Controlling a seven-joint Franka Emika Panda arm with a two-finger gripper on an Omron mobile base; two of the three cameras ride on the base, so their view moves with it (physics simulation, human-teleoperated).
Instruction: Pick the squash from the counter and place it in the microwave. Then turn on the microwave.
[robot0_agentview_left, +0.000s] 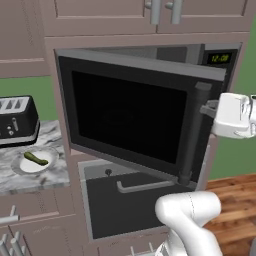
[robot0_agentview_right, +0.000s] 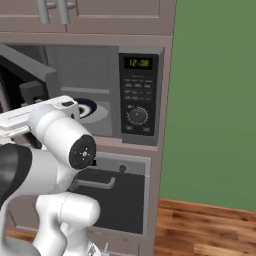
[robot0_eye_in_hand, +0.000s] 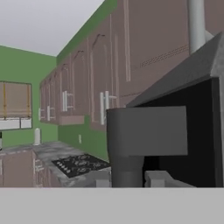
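Pinching the microwave's (robot0_agentview_left: 150, 115) matte cylindrical bar handle (robot0_agentview_left: 194, 135) with the gripper (robot0_agentview_left: 206, 110), glossy black door swung open; slim dark-green squash (robot0_agentview_left: 36, 158) lying on round white plate (robot0_agentview_left: 25, 166), marbled counter (robot0_agentview_left: 30, 180).

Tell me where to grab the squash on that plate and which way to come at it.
Grip the squash across its narrow middle, coming straight down from above. It lies flat on the white plate on the counter, long and slim, so the tool's fingers should close across its short width, clear of the toaster behind.
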